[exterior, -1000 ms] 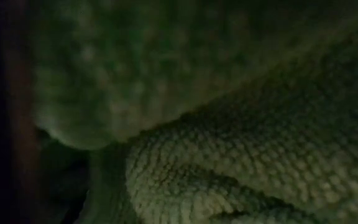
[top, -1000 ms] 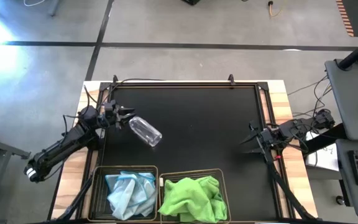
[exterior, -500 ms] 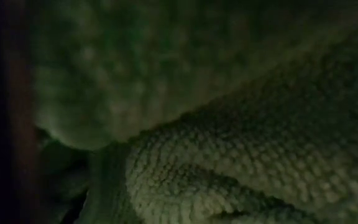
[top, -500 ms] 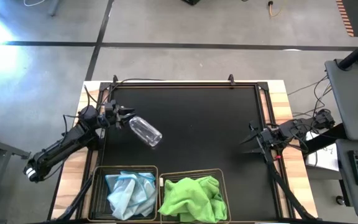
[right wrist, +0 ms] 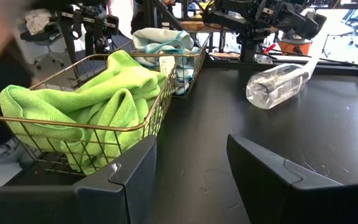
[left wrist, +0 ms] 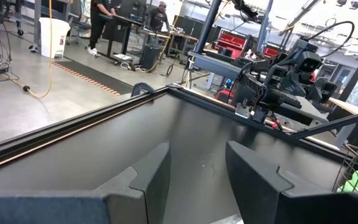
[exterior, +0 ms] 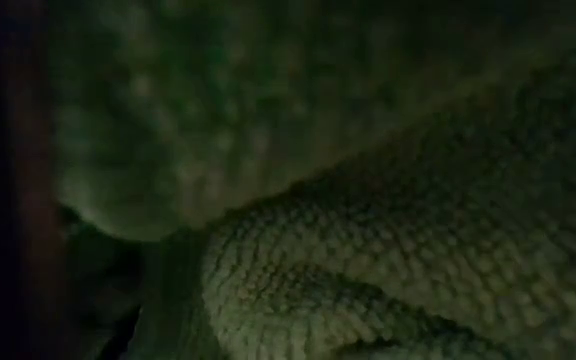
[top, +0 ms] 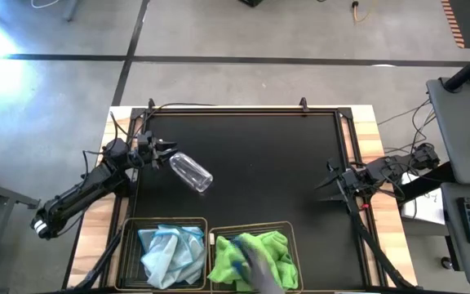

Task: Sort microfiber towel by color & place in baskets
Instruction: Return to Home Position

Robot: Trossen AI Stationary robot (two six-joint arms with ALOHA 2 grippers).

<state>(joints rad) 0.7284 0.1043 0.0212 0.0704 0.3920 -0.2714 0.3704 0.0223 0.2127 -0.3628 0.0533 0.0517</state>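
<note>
Fingers of the left gripper [top: 164, 149] stand apart, empty, at the tabletop [top: 259, 147] left edge, just beside the spray bottle [top: 191, 172]. Those of the right gripper [top: 325, 181], also apart, are at the right edge; open room between. At the near edge, blue towels [top: 170, 251] fill the left basket [top: 131, 245], green towels [top: 274, 249] the right basket [top: 295, 249], partly under a blurred shape [top: 247, 263].

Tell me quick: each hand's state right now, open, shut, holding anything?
Left hand: open, holding nothing, beside the clear bottle at the table's left side.
Right hand: open, holding nothing, at the table's right side.
</note>
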